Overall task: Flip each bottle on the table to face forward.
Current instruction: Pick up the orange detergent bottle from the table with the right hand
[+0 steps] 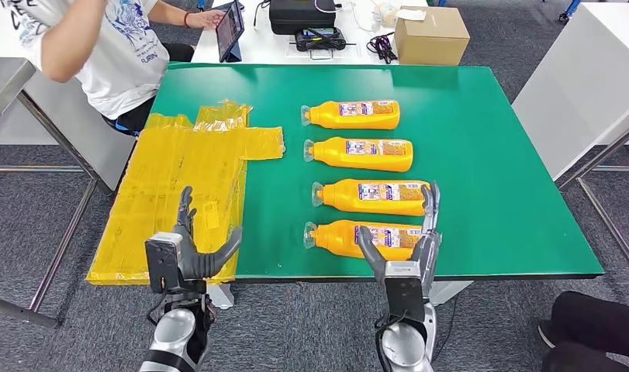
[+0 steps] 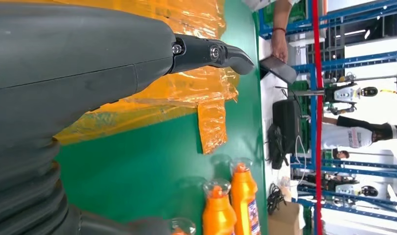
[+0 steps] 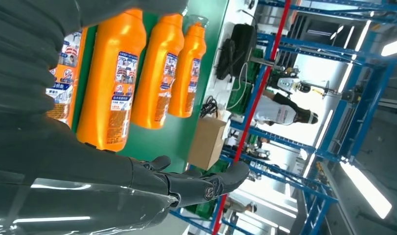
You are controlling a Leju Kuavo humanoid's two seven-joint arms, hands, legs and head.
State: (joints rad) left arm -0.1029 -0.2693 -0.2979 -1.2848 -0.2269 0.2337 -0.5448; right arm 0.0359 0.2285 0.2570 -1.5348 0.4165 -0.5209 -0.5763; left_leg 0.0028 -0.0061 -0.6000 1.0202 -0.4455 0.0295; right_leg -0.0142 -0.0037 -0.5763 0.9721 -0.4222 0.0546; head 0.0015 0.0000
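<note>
Four bottles label-up, head view; both robot hands spread, holding nothing.

So the green bench is carrying four orange bottles lying on their sides in a near-to-far column around the middle, caps all pointing left. Crinkly yellow plastic sheeting is covering the left part and hanging over the near-left edge.
</note>
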